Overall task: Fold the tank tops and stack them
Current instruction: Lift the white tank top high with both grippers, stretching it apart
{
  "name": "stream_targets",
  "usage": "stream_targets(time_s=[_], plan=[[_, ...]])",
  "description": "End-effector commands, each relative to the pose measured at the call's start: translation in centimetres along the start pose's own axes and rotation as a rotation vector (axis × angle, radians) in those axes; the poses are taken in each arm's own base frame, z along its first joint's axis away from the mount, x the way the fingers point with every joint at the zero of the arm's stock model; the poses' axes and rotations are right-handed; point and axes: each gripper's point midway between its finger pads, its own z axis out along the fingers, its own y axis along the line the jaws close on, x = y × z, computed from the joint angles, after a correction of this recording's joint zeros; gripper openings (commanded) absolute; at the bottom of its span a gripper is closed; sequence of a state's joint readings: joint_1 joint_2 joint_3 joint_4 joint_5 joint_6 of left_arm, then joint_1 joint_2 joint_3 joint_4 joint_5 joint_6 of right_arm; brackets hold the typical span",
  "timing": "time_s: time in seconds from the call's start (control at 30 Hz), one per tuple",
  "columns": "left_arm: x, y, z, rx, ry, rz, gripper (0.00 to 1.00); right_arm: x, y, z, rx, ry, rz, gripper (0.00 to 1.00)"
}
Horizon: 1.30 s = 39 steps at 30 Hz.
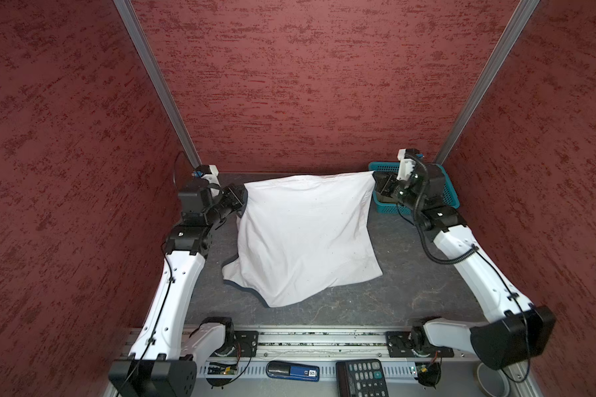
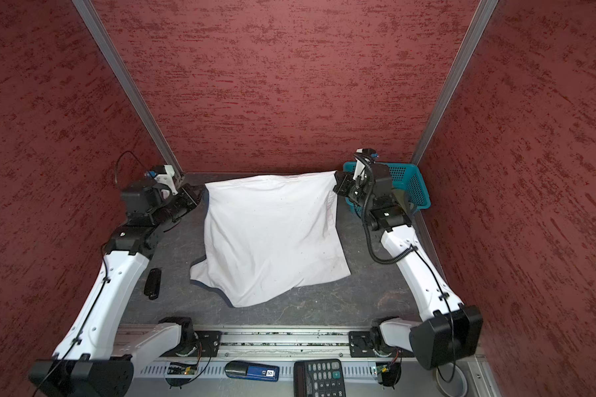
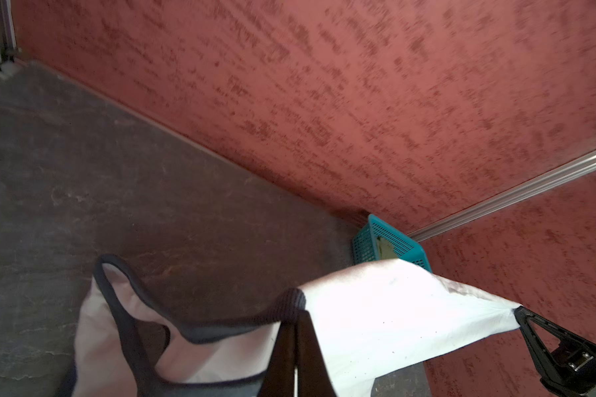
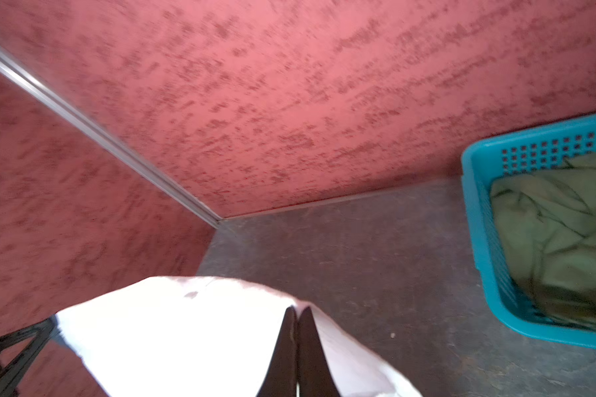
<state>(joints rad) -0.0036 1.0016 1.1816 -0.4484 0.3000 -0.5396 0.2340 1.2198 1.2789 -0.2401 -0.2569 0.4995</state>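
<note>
**Well, white top was strung between both arms**

Both sets of jaws were pressed tight on cloth. The left gripper (image 1: 243,201) pinched the white tank top (image 1: 303,237) at its navy-trimmed edge, about 10 o'clock on the table (image 1: 410,285). The right gripper (image 1: 374,181) pinched the opposite corner at 1 o'clock. Far edge hung taut between them, and the lower part draped onto the table centre. The olive tank top (image 4: 558,233) lay crumpled in the teal basket (image 4: 475,213) at 2 o'clock.
</note>
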Motion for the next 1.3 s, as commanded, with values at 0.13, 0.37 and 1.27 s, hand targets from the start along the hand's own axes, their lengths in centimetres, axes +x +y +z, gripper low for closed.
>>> stream_targets(time_s=[0.13,0.37,1.27], plan=[[-1.9,-2.9,-4.2,0.053,-0.040,0.050,0.00,-2.7,5.3,-6.9,-0.125,-0.044,-0.014,0.00],[-0.8,-3.3,-3.6,0.086,0.175,-0.062,0.00,-2.8,6.0,-8.5,-0.124,0.020,0.021,0.00],[-8.3,-8.4,-10.3,0.231,-0.110,0.114,0.00,-10.5,7.2,-15.2,0.025,-0.316,-0.180,0.00]])
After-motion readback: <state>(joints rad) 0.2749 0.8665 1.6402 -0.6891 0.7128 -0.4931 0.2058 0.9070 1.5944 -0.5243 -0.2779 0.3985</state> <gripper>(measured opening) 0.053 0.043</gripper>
